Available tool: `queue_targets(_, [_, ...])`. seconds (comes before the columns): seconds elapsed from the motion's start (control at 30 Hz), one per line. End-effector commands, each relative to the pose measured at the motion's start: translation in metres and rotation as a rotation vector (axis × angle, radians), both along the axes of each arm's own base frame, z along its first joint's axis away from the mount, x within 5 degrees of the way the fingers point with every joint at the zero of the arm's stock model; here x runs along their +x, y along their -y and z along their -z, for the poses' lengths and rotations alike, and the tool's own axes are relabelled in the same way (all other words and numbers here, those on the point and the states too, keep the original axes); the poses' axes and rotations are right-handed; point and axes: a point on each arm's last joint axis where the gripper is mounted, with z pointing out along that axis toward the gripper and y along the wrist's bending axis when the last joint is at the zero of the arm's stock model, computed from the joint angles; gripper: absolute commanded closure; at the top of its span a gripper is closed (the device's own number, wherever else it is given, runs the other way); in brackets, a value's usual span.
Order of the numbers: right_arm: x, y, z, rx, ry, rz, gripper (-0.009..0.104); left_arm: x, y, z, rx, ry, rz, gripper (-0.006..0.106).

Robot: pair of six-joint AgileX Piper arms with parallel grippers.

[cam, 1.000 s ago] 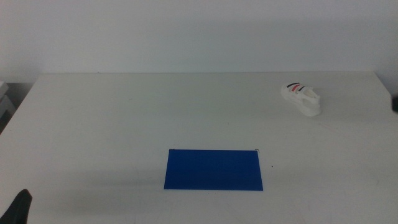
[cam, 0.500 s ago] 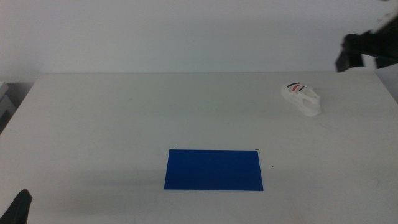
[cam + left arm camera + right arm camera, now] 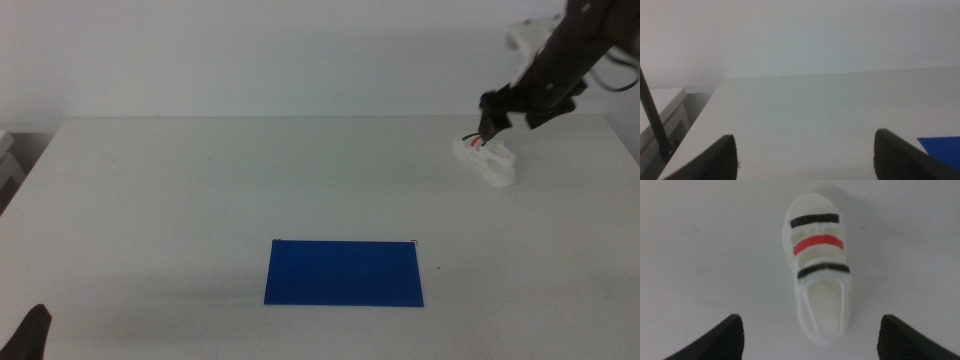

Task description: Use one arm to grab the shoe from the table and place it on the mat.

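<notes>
We see the right gripper (image 3: 487, 128) spread wide directly above the shoe (image 3: 484, 159), jaws straddling it so they can close across its sides. The shoe sits upright at the table's (image 3: 200, 200) far right, well apart from the mat (image 3: 343, 272). The left gripper (image 3: 30, 335), also spread, waits at the near-left edge.
</notes>
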Motion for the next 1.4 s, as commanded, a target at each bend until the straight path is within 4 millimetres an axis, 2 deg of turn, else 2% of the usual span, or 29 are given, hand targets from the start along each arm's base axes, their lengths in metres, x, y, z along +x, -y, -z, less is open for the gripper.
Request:
queue_targets(0.0, [0.007,0.0,-0.024,-0.041,0.118,-0.054,0.003,0.0,0.0,-0.006,-0.018,0.084,-0.001,0.007])
queue_targets(0.1, [0.021,-0.001,0.0,-0.043,0.104,-0.056,0.003,0.0,0.0,-0.006,-0.018,0.084,-0.001,0.007])
queue_targets(0.2, [0.029,-0.001,0.015,-0.041,0.121,-0.046,0.003,0.0,0.0,-0.006,-0.018,0.084,-0.001,0.007])
queue_targets(0.33, [0.037,-0.003,0.029,-0.04,0.144,-0.044,0.004,0.0,0.0,-0.006,-0.018,0.084,-0.001,0.007])
queue_targets(0.43, [0.039,-0.004,0.031,-0.04,0.163,-0.044,0.009,0.0,0.0,-0.006,-0.018,0.084,-0.001,0.007])
queue_targets(0.53, [0.04,-0.004,0.03,-0.031,0.18,-0.03,0.027,0.0,0.0,-0.006,-0.018,0.084,-0.001,0.007])
queue_targets(0.63, [0.04,-0.004,0.03,-0.02,0.171,-0.012,0.064,0.0,0.0,-0.006,-0.018,0.084,-0.001,0.007])
queue_targets(0.7, [0.039,-0.004,0.031,-0.02,0.155,-0.014,0.095,0.0,0.0,-0.006,-0.018,0.084,-0.001,0.007])
queue_targets(0.77, [0.037,-0.004,0.03,-0.021,0.143,-0.016,0.099,0.0,0.0,-0.006,-0.018,0.084,-0.001,0.007])
queue_targets(0.9, [0.029,-0.008,0.012,-0.015,0.138,-0.018,0.099,0.0,0.0,-0.006,-0.018,0.084,-0.001,0.007])
queue_targets(1.07, [0.008,-0.023,-0.035,0.016,0.167,-0.003,0.099,0.0,0.0,-0.006,-0.018,0.084,-0.001,0.007])
queue_targets(1.23, [-0.017,-0.047,-0.078,0.06,0.198,-0.002,0.099,0.0,0.0,-0.006,-0.018,0.084,-0.001,0.007])
queue_targets(1.37, [-0.04,-0.068,-0.103,0.079,0.197,-0.003,0.099,0.0,0.0,-0.006,-0.018,0.084,-0.001,0.007])
